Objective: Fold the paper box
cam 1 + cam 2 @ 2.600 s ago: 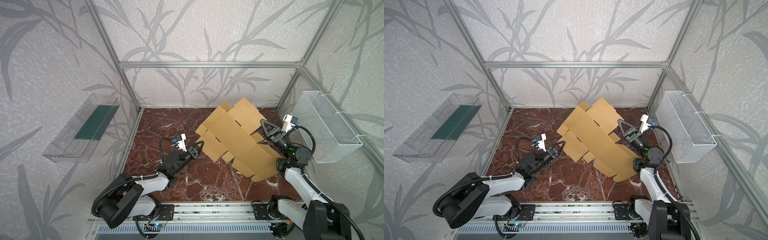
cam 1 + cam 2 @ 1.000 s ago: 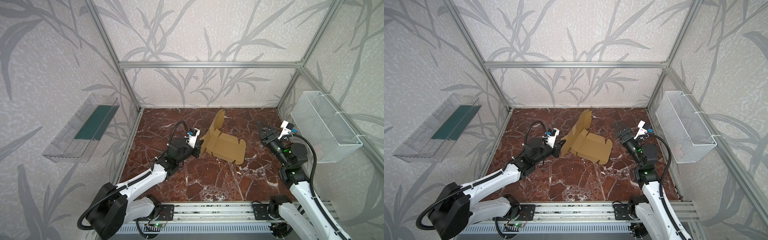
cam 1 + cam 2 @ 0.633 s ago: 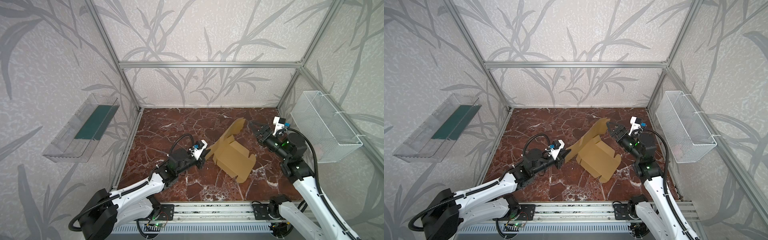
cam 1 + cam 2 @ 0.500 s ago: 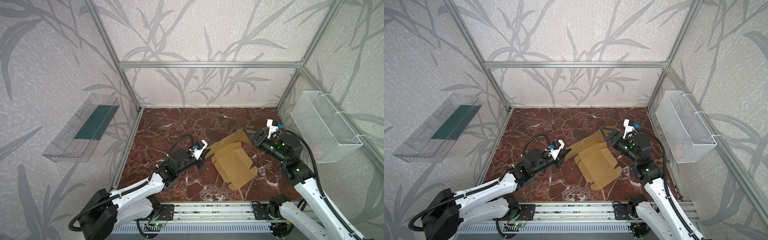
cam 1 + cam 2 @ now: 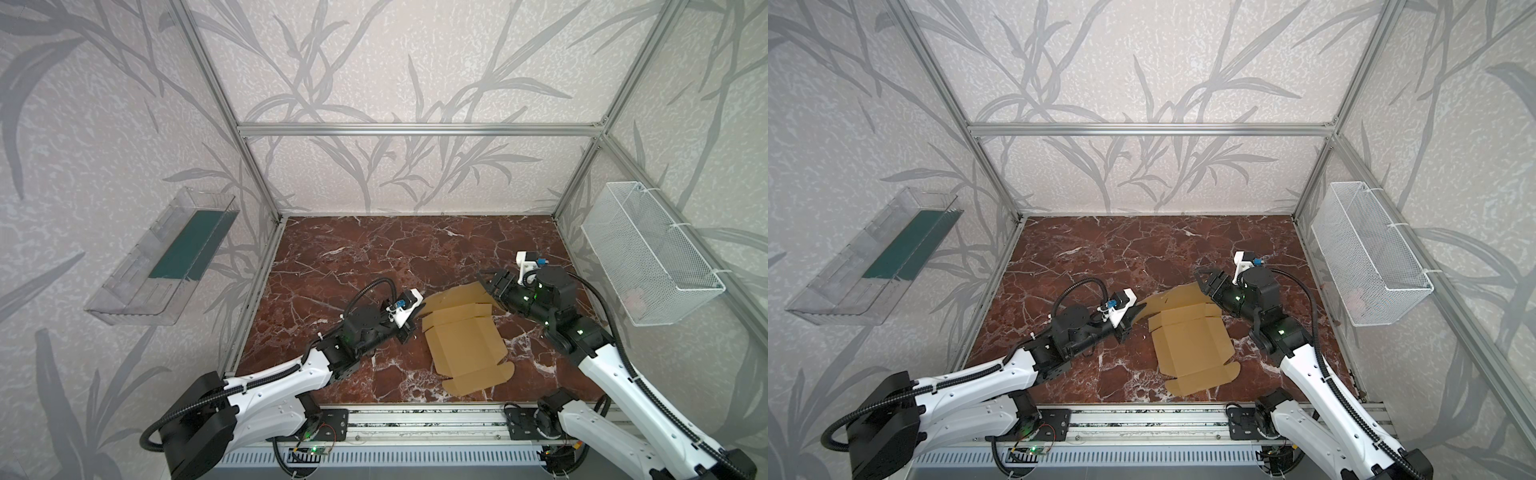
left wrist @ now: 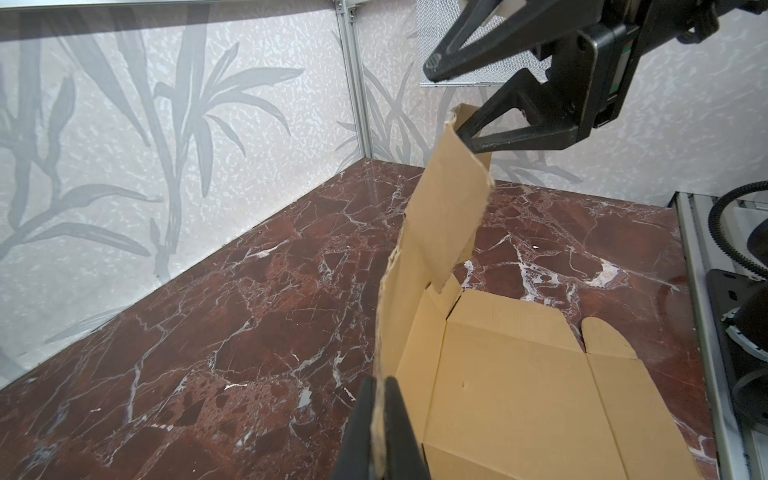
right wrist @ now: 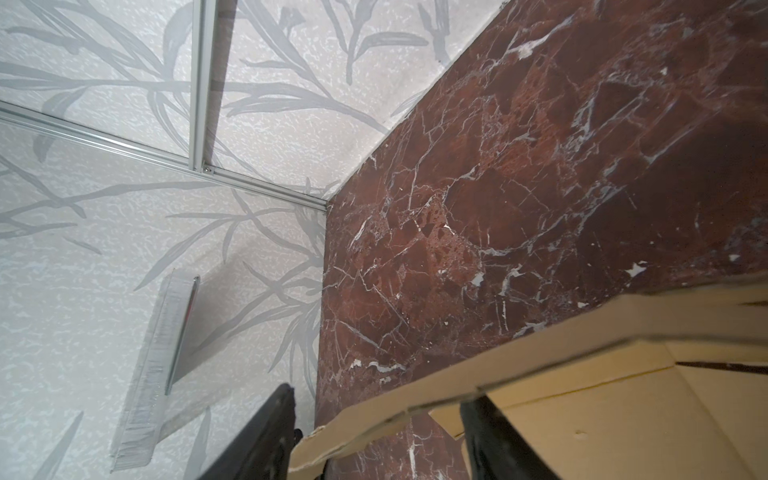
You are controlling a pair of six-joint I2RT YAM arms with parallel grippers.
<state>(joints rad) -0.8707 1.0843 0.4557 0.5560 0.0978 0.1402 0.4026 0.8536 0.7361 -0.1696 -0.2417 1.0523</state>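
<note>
On the paper box (image 5: 465, 349), my left jaws pinch its raised flap (image 6: 449, 216) steady for my half-open right jaws astride it.

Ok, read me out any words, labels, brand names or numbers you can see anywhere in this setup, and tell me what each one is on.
No readable text anywhere in these views.
paper box: plain tan cardboard, unprinted.
wire basket: no label.
clear wall tray: no writing, only a dark green insert.
Any marking elsewhere is too small to read.
</note>
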